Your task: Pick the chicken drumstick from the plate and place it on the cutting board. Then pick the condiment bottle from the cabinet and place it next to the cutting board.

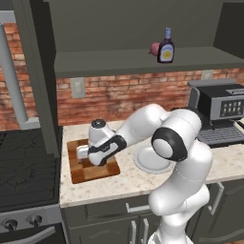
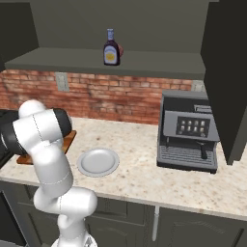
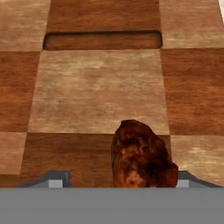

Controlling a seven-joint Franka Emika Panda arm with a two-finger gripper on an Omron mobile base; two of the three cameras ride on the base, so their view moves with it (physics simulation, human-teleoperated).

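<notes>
Chicken drumstick (image 3: pixel 142 155) sits low in the hand view, a golden-brown lump directly over the cutting board (image 3: pixel 100 87), between the two grey finger bases at the bottom edge. Whether the drumstick rests on the wood or hangs just above it cannot be told, and whether the pincer is clamped on the meat or parted around it cannot be told either; the fingertips are hidden. Board surface under it shows light and dark checker blocks, with a slotted grip hole near the far edge. From the left base view the gripper (image 1: pixel 82 152) is down over the cutting board (image 1: pixel 95 171), wrist bent low, the board lying on the speckled counter (image 1: pixel 219 164) just left of the plate (image 1: pixel 147 164). Plate is round, light grey, bare on its face in the right base view (image 2: pixel 98 161), where the board (image 2: pixel 70 140) pokes out behind the arm's elbow. Up on the cabinet (image 1: pixel 95 62) open shelf stands the condiment bottle (image 1: pixel 166 49), upright, dark brown with pale label, a reddish onion (image 1: pixel 155 48) touching or just behind it. Bottle also seen from the right (image 2: pixel 111 49). A coffee machine (image 2: pixel 188 132) stands on the counter well to the right of the plate. Brick wall (image 2: pixel 116 99) behind; stove top (image 1: pixel 24 167) left of the counter.
</notes>
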